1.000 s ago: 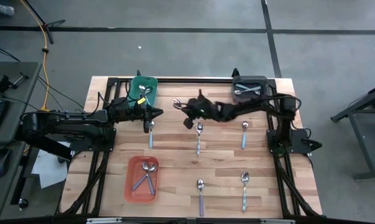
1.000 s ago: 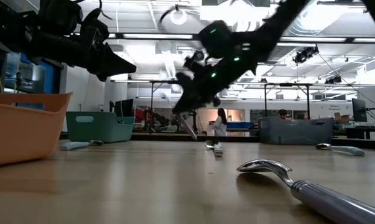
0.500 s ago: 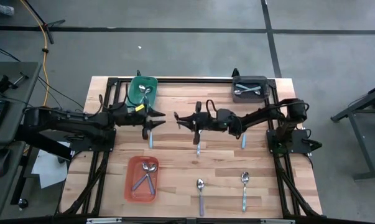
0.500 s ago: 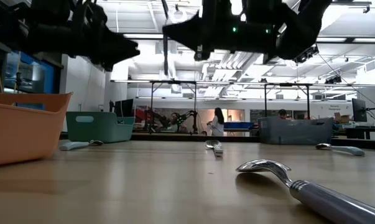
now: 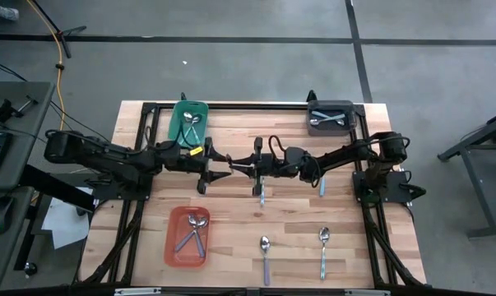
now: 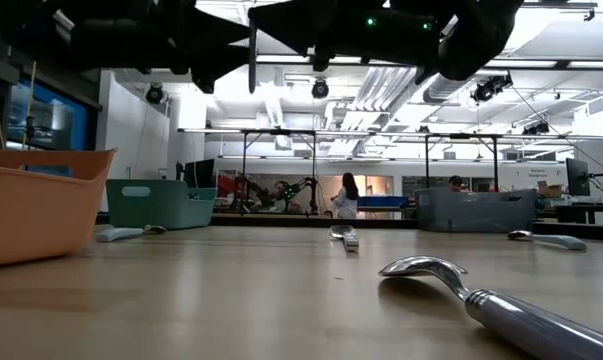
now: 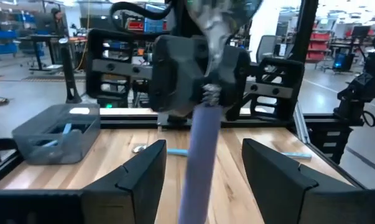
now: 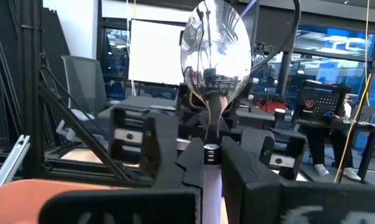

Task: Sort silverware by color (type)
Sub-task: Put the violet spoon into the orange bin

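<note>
My right gripper (image 5: 238,164), above the table's middle, is shut on a purple-handled spoon (image 8: 213,50). The spoon stands upright, its shiny bowl on top. My left gripper (image 5: 223,165) faces it from the left and is open. Its two fingers (image 7: 143,180) stand on either side of the spoon's handle (image 7: 196,174) without touching it. Other spoons lie flat on the table: a light blue one (image 5: 200,186) below the left gripper, one (image 5: 261,195) below the right gripper, and a blue one (image 5: 320,187) under the right arm. My right gripper pinches the spoon at the top of its handle, just under the neck (image 8: 210,148), between its two fingers. The fingers lie level, coming from the table's right and crossing the spoon. The spoon is clear of the table, bowl up, with its handle (image 6: 251,55) hanging below.
An orange bin (image 5: 172,247) at the near left holds spoons, as do a teal bin (image 5: 178,122) at the far left and a grey bin (image 5: 330,127) at the far right. Two more spoons (image 5: 265,251) (image 5: 322,247) lie near the front edge. People stand in the room beyond.
My right gripper has risen and tipped from pointing down to level. The spoon, which hung slanting below it, now stands bowl up. My left gripper has moved from beside the teal bin toward the table's right and near edge, up to the spoon, and has opened.
</note>
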Controlling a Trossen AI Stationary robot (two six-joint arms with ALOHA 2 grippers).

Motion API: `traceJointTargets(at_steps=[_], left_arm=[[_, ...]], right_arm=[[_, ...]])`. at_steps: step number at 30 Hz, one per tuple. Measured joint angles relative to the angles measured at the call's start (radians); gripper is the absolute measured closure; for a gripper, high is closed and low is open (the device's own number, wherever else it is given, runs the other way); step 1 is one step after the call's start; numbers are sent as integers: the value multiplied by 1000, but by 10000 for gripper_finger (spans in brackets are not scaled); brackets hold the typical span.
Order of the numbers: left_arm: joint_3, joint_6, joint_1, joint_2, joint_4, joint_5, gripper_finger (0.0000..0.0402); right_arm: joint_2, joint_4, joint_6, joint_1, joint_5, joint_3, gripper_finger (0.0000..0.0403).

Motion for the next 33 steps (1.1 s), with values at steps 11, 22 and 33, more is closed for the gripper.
traceJointTargets(at_steps=[11,22,33], left_arm=[[63,-26,-4,68,-2,0,279],[63,-79,-8,68,-49,15,357],[62,-140,-90,-60,-330,-95,357]], right_arm=[[1,-1,0,0,1,0,399],[-11,5,0,-3,51,0,319],[-166,-273,-84,-3,123,0,289]])
